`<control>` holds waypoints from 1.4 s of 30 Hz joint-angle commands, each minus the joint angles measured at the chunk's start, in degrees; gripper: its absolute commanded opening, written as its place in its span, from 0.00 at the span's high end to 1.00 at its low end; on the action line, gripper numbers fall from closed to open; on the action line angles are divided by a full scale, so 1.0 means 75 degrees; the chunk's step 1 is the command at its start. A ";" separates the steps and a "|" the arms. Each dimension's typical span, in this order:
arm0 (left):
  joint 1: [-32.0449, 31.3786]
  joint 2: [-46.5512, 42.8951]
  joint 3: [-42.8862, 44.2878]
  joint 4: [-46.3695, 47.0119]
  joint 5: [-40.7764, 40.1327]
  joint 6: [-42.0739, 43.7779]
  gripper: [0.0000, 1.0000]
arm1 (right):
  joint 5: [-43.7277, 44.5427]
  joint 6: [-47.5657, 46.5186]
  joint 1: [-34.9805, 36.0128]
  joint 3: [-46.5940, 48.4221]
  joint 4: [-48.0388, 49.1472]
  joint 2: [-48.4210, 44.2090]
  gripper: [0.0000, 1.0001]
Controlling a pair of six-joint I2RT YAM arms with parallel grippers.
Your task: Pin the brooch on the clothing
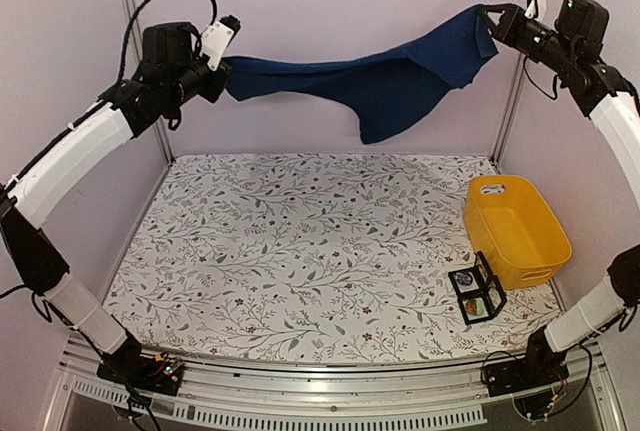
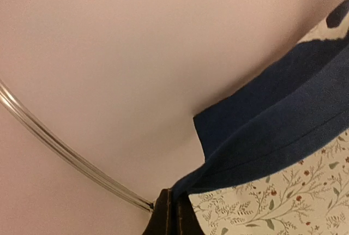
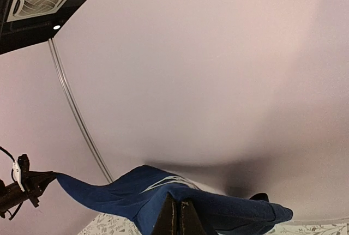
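Observation:
The navy blue T-shirt (image 1: 390, 76) hangs stretched in the air between my two grippers, high above the back of the table, sagging in the middle. My left gripper (image 1: 222, 69) is shut on its left end; the cloth (image 2: 272, 131) runs out from the closed fingers (image 2: 173, 213). My right gripper (image 1: 492, 19) is shut on the right end; in the right wrist view the shirt (image 3: 163, 197) drapes over the closed fingertips (image 3: 178, 213), with a bit of pale print showing. The brooch (image 1: 466, 279) lies in a small black open box (image 1: 478, 289) at the front right.
A yellow plastic bin (image 1: 515, 229) stands at the right side of the table, just behind the black box. The table has a floral-patterned cover (image 1: 300, 251). Metal frame posts stand at the back corners.

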 commanded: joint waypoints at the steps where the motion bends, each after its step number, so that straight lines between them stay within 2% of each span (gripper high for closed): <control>1: -0.0475 -0.0471 -0.2202 -0.1000 -0.0560 -0.0431 1.00 | -0.0383 -0.0115 0.0478 -0.3017 -0.0570 -0.1473 1.00; 4: -0.0623 -0.0852 -0.3723 -0.1913 -0.0517 -0.1418 1.00 | -0.0498 0.0238 0.0835 -0.5099 -0.1349 -0.2694 1.00; 8: -0.0782 -0.0964 -0.4983 -0.3285 -0.0389 -0.2504 1.00 | -0.0604 0.1035 0.1272 -0.7290 -0.2489 -0.3640 1.00; 13: -0.1236 -0.0620 -0.6150 -0.4199 -0.0282 -0.3005 1.00 | -0.1256 0.1753 0.1633 -0.9042 -0.3060 -0.3990 1.00; 16: -0.1492 -0.0306 -0.6208 -0.4529 -0.0325 -0.3280 1.00 | -0.1451 0.1991 0.1666 -0.9607 -0.3131 -0.4134 1.00; 22: -0.1891 0.0413 -0.5964 -0.4954 -0.0401 -0.3450 1.00 | -0.2060 0.1948 0.1905 -1.0079 -0.3575 -0.3718 1.00; 31: -0.3061 0.0234 -0.5778 -0.5650 -0.0591 -0.3486 1.00 | -0.1085 0.1651 0.1911 -0.9640 -0.3786 -0.3131 1.00; 34: -0.3557 0.0565 -0.5298 -0.6448 -0.0786 -0.4258 1.00 | -0.0813 0.1468 0.1917 -0.9500 -0.3760 -0.2697 1.00; 35: -0.4045 0.0635 -0.5354 -0.6523 -0.1261 -0.4341 1.00 | -0.0735 0.1376 0.1918 -0.9423 -0.3770 -0.2559 1.00; 38: -0.4968 0.1013 -0.5458 -0.6703 -0.1411 -0.4399 1.00 | -0.0460 0.1197 0.1917 -0.9190 -0.3887 -0.2257 1.00; 42: -0.5121 0.1668 -0.5149 -0.6932 -0.1900 -0.4676 1.00 | -0.0223 0.0958 0.1912 -0.8900 -0.4006 -0.1960 1.00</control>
